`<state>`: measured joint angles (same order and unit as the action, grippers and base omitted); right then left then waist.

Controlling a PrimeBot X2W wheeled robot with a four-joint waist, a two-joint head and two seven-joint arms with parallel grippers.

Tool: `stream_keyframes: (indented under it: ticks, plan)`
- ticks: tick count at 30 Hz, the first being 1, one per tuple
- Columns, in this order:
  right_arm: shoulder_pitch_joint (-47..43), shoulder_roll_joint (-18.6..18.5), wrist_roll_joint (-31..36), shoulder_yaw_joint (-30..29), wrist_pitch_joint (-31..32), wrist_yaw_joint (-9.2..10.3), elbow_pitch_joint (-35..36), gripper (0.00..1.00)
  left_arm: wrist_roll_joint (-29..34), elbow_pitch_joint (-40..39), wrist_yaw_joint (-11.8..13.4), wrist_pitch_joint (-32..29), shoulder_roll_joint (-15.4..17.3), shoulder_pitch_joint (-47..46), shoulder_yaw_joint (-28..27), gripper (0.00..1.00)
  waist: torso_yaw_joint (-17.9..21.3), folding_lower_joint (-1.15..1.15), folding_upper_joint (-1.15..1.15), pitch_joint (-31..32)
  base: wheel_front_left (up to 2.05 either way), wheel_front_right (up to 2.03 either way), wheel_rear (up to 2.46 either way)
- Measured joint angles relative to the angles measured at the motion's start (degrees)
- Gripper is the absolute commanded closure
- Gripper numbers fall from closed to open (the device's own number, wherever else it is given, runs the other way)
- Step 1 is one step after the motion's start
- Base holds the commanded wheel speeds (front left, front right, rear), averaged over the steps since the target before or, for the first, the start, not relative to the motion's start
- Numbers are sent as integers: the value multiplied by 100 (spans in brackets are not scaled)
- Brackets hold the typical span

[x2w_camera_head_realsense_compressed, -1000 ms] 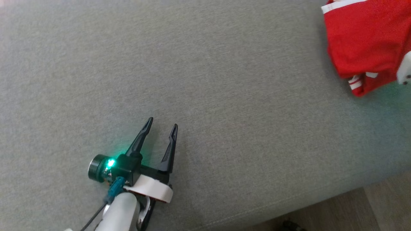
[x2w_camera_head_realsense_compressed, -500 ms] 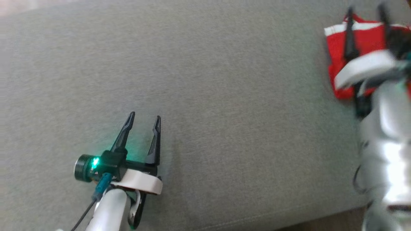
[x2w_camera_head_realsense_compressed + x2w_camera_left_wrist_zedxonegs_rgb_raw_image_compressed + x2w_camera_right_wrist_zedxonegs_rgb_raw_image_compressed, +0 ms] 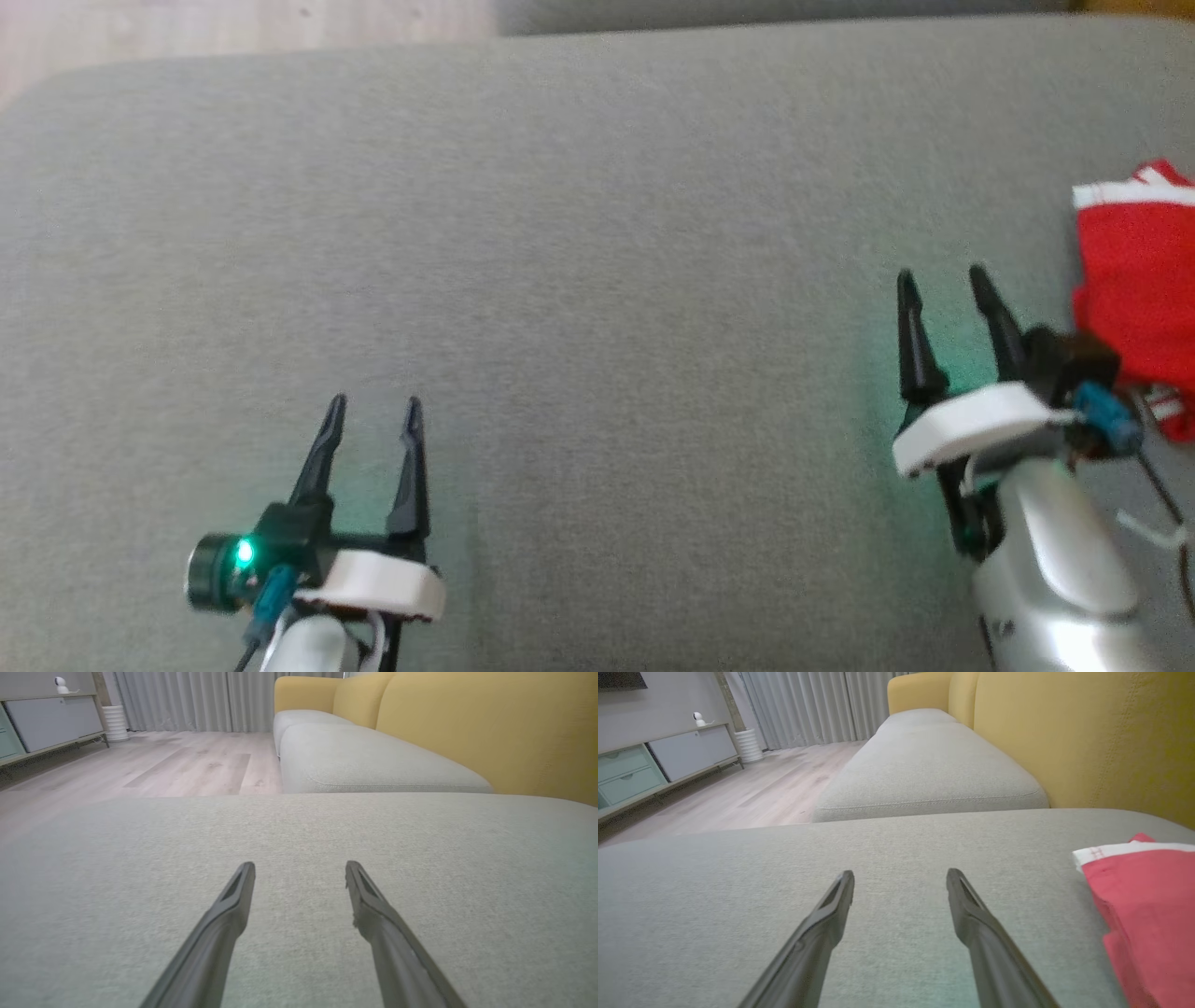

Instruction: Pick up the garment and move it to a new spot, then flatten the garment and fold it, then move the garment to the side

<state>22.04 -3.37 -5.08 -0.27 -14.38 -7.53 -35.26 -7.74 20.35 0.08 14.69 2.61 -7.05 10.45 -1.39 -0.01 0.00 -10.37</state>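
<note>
two grippers hover over the grey cushion in the head view: left gripper near left, spread, holding nothing; right gripper at right, released too, the red garment just to its right. left wrist view: left gripper wide above the cushion. right wrist view: right gripper wide, garment lying to its right.

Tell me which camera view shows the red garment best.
The right wrist view: the red garment is large, its white band clear, though the frame edge cuts it. The head view has it small at the right edge, partly behind the wrist of the right gripper. The left wrist view looks over the grey cushion.
</note>
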Motion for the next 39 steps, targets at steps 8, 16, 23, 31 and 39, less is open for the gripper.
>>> stream_keyframes:
  ticks: [8,16,23,31,39]
  plan:
    - [-645,32,-248,164,0,0,271,0,44,-32,94,0,2,284,-215,0,-281,-1,0,436,0,0,0]
    - [-793,37,-382,321,0,0,404,0,75,-14,119,0,3,428,-481,0,-189,0,0,752,0,0,0]
    - [-879,37,-525,375,0,0,403,0,65,-7,109,0,2,525,-605,0,-61,0,0,984,0,0,0]
    - [-861,37,-595,443,0,0,267,0,77,127,-67,0,1,515,-835,0,-48,1,0,1057,0,0,0]
    - [-851,40,-595,430,1,0,136,100,71,229,-268,0,0,498,-886,100,-63,1,0,1058,0,0,0]
